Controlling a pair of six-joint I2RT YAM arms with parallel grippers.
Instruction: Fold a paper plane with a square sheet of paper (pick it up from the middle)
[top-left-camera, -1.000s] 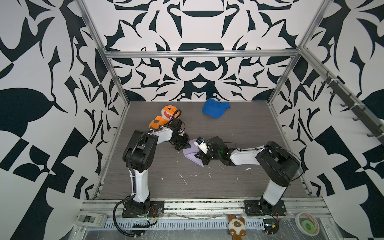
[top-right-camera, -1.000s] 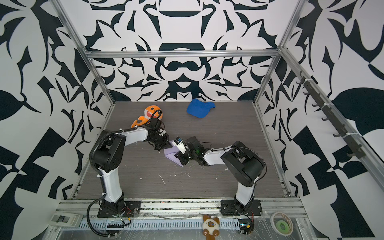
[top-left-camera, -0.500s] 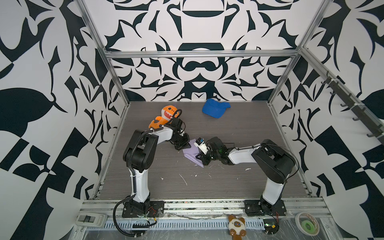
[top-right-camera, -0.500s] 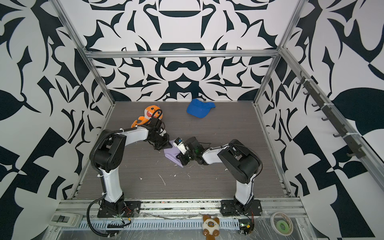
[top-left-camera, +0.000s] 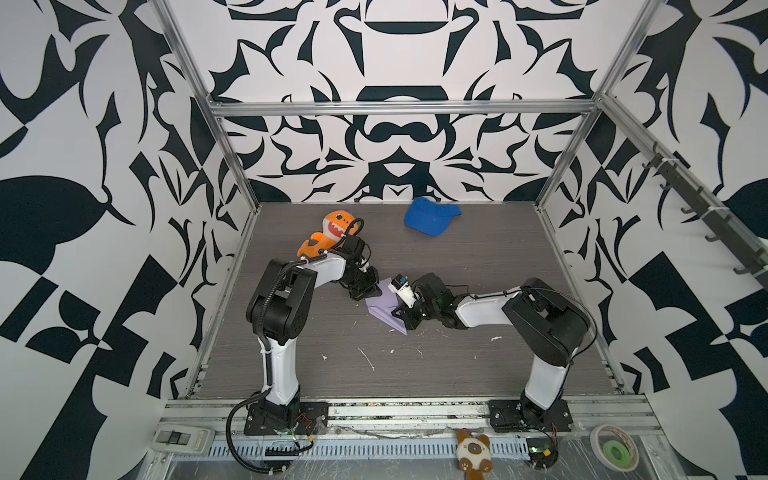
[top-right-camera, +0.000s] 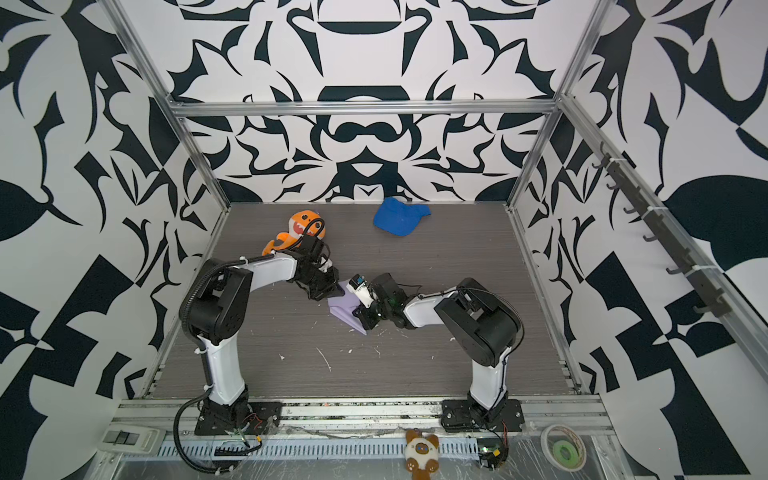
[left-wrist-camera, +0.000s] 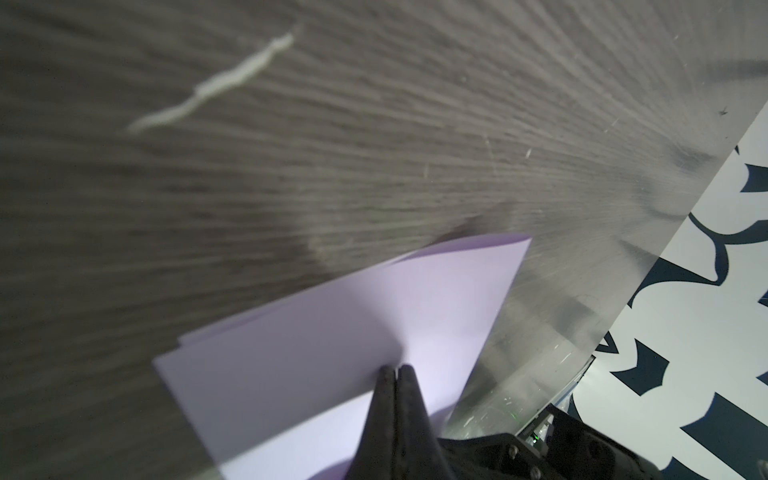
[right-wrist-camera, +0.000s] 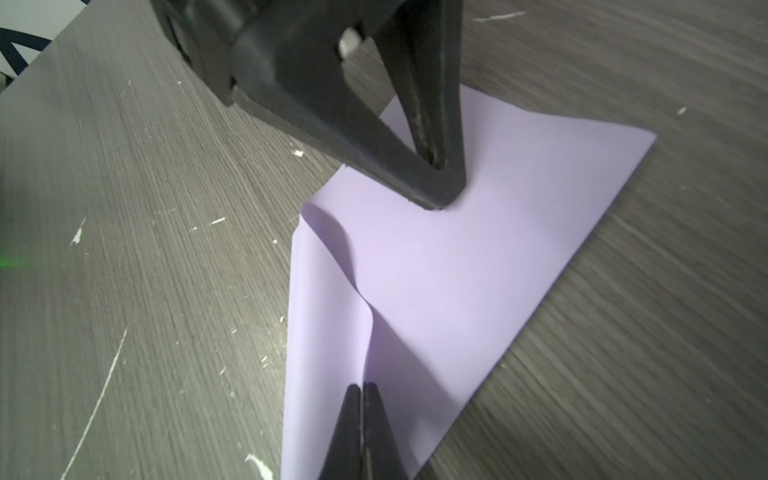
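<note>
The square sheet of paper lies partly folded in the middle of the table, pale lavender, with one flap turned over and curling up. My left gripper is shut and its tips rest on the flat part of the sheet, as the right wrist view shows. My right gripper is shut at the sheet's near end, the raised edge of the flap running into the seam between its fingers. No finished paper plane is in view.
An orange plush shark lies behind the left arm, and a blue cap near the back wall. White scraps dot the grey table. A small plush toy and a tape roll sit on the front rail.
The right arm's elbow has drifted a little toward the middle. Both grippers stay shut at the sheet, in nearly the same places.
</note>
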